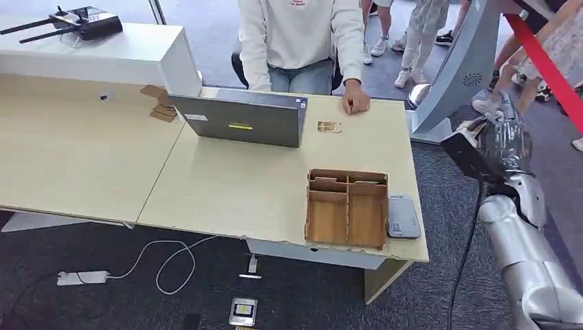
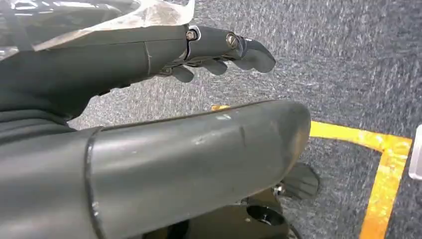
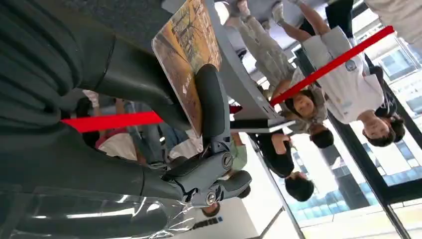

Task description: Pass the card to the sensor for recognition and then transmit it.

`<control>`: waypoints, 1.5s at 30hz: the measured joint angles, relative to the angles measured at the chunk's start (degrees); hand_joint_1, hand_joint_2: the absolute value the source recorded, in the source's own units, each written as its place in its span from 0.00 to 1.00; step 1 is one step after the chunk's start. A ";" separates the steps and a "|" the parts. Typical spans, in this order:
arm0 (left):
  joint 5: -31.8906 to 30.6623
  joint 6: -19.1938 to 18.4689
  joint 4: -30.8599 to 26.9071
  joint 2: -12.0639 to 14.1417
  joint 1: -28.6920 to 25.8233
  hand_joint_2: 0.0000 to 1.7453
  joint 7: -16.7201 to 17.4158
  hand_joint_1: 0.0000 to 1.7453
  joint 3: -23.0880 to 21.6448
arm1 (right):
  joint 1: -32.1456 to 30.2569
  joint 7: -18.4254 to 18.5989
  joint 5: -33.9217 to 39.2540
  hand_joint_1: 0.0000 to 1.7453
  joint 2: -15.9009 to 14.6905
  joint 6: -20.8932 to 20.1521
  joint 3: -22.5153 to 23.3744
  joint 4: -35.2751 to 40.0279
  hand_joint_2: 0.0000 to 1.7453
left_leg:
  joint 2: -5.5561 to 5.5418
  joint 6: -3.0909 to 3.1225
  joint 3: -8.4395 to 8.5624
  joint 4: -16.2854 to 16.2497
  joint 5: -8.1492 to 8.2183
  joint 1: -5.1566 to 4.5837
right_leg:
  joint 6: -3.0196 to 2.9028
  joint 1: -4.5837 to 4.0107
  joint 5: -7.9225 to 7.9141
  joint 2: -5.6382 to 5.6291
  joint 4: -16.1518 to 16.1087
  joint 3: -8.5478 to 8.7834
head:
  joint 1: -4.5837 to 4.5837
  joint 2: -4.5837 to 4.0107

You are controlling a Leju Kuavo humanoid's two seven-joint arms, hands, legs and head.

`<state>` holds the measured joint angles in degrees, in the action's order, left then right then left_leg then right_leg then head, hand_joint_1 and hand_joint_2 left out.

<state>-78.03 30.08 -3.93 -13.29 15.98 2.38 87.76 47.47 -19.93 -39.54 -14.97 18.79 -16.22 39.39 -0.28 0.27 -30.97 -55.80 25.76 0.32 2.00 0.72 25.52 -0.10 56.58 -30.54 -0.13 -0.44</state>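
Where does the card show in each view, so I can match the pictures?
Head view: not visible; the right hand is raised off the desk's right end.
Left wrist view: not in it.
Right wrist view: the card is pinched by the right hand, upper middle.
Shared landmark: the red strap.

Pale wood-grain worktop [image 1: 227, 185]; brown cardboard tray [image 1: 347, 207] with a grey sensor [image 1: 403, 216] just beside it; dark grey laptop [image 1: 240, 118] bearing a yellow-green label. Card [image 3: 186, 55] printed in orange, yellow and brown, pinched by dark grey fingers [image 3: 211, 107]. Grey carpet [image 2: 348, 59] crossed by yellow tape [image 2: 383, 169]. Red ribbon [image 1: 550, 69] near the grey stand.
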 joint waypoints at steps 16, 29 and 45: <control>1.49 -3.21 0.00 -1.11 0.36 0.00 0.37 0.00 0.00 | -2.68 3.60 -0.98 1.00 -0.98 -14.40 -1.59 2.12 1.00 | -0.01 0.00 -0.01 0.01 0.00 0.00 | 0.00 -0.01 0.00 0.00 0.01 0.03 | 0.00 0.00; -0.66 -11.06 0.00 1.97 0.10 0.00 1.73 0.00 0.00 | -5.41 8.63 -0.72 1.00 -0.33 -24.61 -5.01 7.72 1.00 | -0.01 0.00 -0.03 0.02 0.00 0.01 | 0.00 -0.02 0.00 0.00 0.02 0.03 | 0.00 0.00; 0.37 -13.03 0.00 3.45 -0.41 0.00 3.17 0.00 0.00 | -9.36 11.19 0.81 1.00 -0.94 -31.52 -9.09 10.36 1.00 | -0.01 0.00 -0.02 0.01 0.00 0.00 | 0.00 -0.02 0.01 0.00 0.01 0.01 | 0.00 0.00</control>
<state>-77.66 17.05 -3.93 -9.84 15.57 5.55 87.76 38.11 -8.74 -38.73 -15.91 -12.72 -25.31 49.75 -0.29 0.27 -30.99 -55.79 25.76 0.33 1.99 0.71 25.52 -0.10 56.58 -30.52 -0.13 -0.44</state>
